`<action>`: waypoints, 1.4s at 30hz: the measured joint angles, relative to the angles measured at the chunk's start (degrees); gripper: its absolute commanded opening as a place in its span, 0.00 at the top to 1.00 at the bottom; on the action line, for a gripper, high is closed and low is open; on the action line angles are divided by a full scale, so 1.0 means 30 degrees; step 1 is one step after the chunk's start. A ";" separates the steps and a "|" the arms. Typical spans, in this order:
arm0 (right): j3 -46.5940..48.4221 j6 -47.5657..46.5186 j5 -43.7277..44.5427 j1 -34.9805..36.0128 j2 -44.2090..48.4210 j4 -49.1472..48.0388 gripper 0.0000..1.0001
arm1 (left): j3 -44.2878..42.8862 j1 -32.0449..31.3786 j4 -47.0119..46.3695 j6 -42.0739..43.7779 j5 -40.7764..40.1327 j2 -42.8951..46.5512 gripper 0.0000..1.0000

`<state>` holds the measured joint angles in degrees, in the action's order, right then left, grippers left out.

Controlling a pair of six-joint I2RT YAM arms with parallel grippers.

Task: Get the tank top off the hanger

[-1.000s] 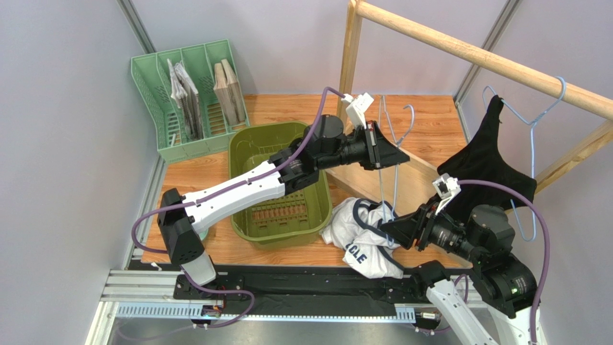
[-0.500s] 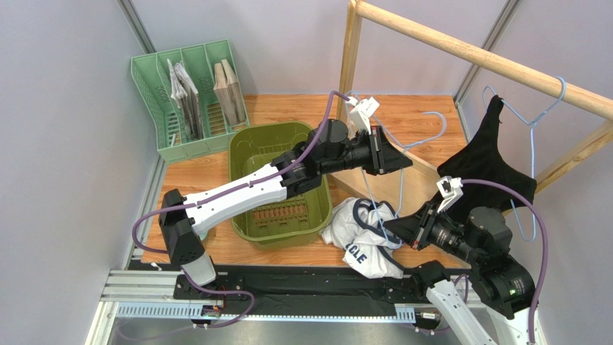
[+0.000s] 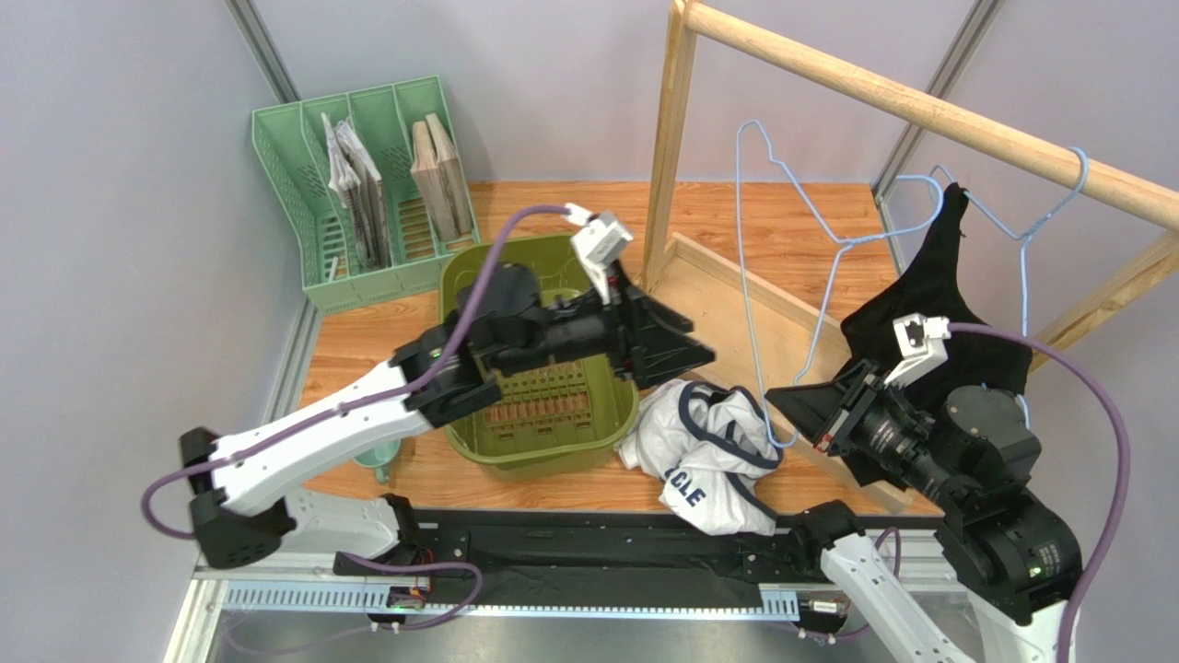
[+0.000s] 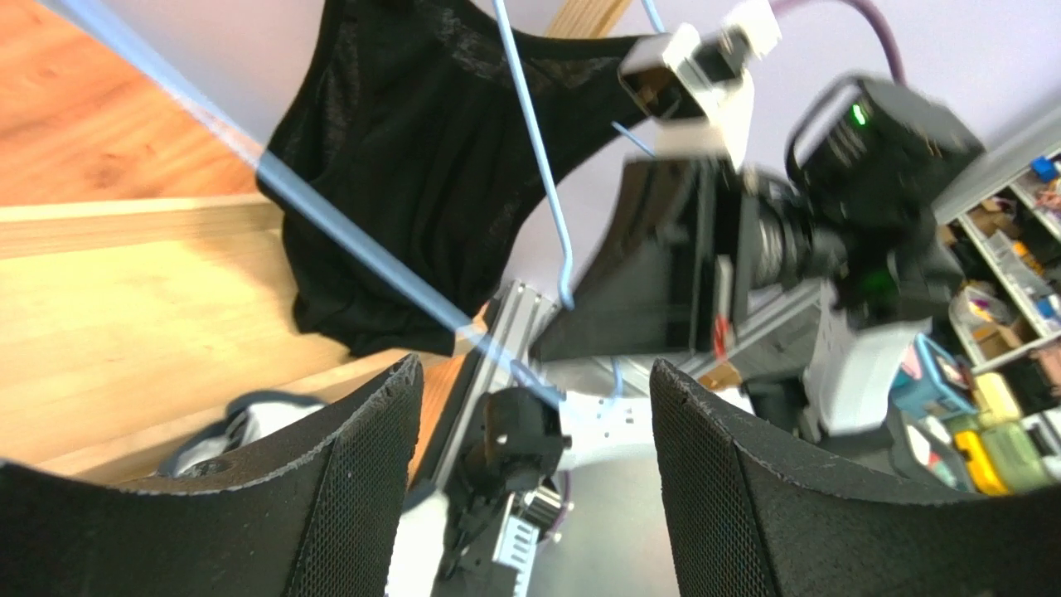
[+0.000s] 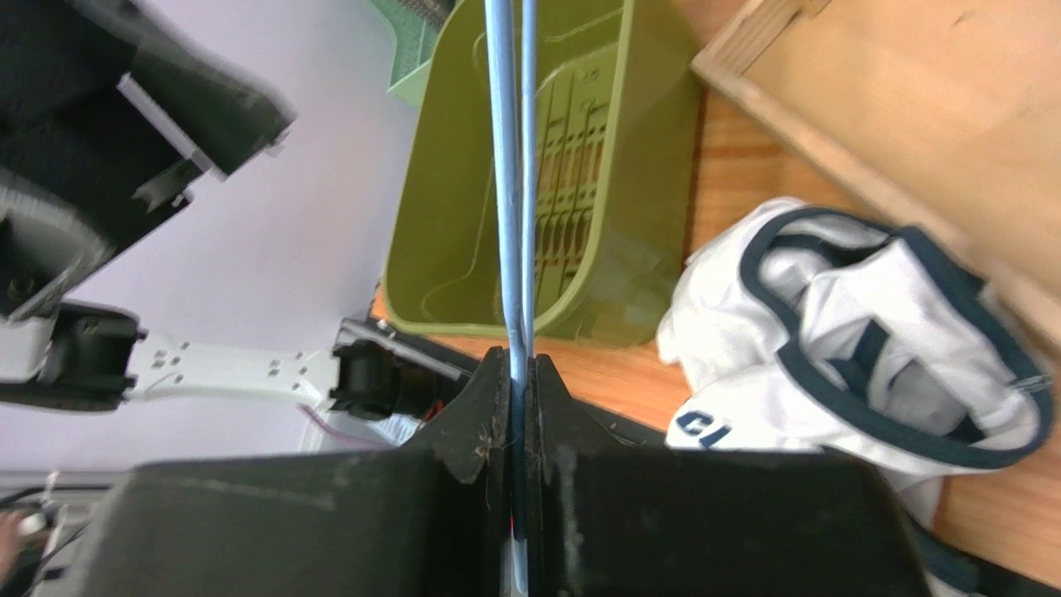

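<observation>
The white tank top [image 3: 703, 453] with navy trim lies crumpled on the table beside the bin, also seen in the right wrist view [image 5: 859, 361]. A bare light-blue wire hanger [image 3: 742, 207] stands up above it, free of the cloth. My right gripper [image 3: 793, 405] is shut on the hanger's lower wire [image 5: 504, 187], the jaws pinched flat on it [image 5: 514, 373]. My left gripper [image 3: 688, 346] hovers open over the bin's right rim, nothing between its fingers [image 4: 336, 498]. The hanger wire [image 4: 374, 268] crosses ahead of it without touching.
An olive-green bin [image 3: 533, 401] sits mid-table. A mint file rack [image 3: 367, 180] stands at the back left. A wooden rail [image 3: 900, 100] on a post [image 3: 671, 125] spans the right, carrying a black garment [image 3: 934, 297] on a second blue hanger [image 3: 1031, 235].
My left gripper opened, let go of the hanger and drew back left over the bin. My right gripper shut on the hanger and lifted it up and right, off the tank top.
</observation>
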<state>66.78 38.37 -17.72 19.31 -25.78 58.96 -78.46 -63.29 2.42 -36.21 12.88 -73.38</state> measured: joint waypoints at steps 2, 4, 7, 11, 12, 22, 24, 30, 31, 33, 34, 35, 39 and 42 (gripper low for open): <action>0.1115 -0.0488 0.0656 0.0000 -0.0685 0.0503 1.00 | 0.1056 0.0000 0.0321 0.0539 -0.0160 0.1705 0.26; 0.2470 -0.1013 0.1464 0.0000 -0.1545 0.0816 1.00 | 0.2178 0.0000 0.0678 0.0896 -0.0357 0.3308 0.26; 0.4306 -0.1676 0.2710 0.0000 -0.2871 0.1005 1.00 | 0.3847 -0.0007 0.1297 0.1195 -0.0459 0.5195 0.26; 0.5246 -0.2229 0.4095 0.0000 -0.4357 0.0976 1.00 | 0.5552 -0.0022 0.2186 0.1275 -0.0299 0.5872 0.26; 0.5370 -0.2353 0.4452 0.0000 -0.4881 0.0962 1.00 | 0.6091 -0.0029 0.2463 0.1297 -0.0277 0.5850 0.26; 0.5435 -0.3089 0.6419 0.0000 -0.8043 -0.0372 1.00 | 0.8852 -0.1807 0.3257 0.1144 -0.0532 0.6302 0.26; 0.5435 -0.3082 0.6411 0.0000 -0.8276 -0.0619 1.00 | 0.8845 -0.2455 0.3053 0.1202 -0.0794 0.6302 0.26; 0.4787 -0.2994 0.6317 0.0000 -0.8604 -0.1763 1.00 | 0.8626 -0.4138 0.2820 0.1486 -0.2040 0.5464 0.26; 0.4546 -0.2958 0.6302 0.0000 -0.8590 -0.1894 1.00 | 0.8502 -0.4415 0.2863 0.1596 -0.2382 0.5173 0.26; 0.3942 -0.2943 0.6251 0.0000 -0.8553 -0.2098 1.00 | 0.8145 -0.5158 0.3111 0.1865 -0.3439 0.4590 0.26; 0.3716 -0.2943 0.6178 0.0000 -0.8531 -0.2157 0.97 | 0.8007 -0.5442 0.3213 0.1967 -0.3898 0.4371 0.26; 0.3432 -0.2936 0.6149 0.0000 -0.8466 -0.2412 0.92 | 0.7803 -0.5792 0.3446 0.2127 -0.4554 0.4131 0.26; 0.2892 -0.2841 0.5705 -0.0051 -0.8051 -0.2863 0.48 | 0.6841 -0.6543 0.4364 0.2623 -0.6768 0.3264 0.25; 0.2645 -0.2951 0.5333 -0.0044 -0.7657 -0.2667 0.17 | 0.6033 -0.6732 0.4969 0.2980 -0.8291 0.2404 0.24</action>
<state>74.72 29.52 -1.72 19.18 -48.75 50.96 -60.36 -83.48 17.32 -27.27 -11.99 -66.17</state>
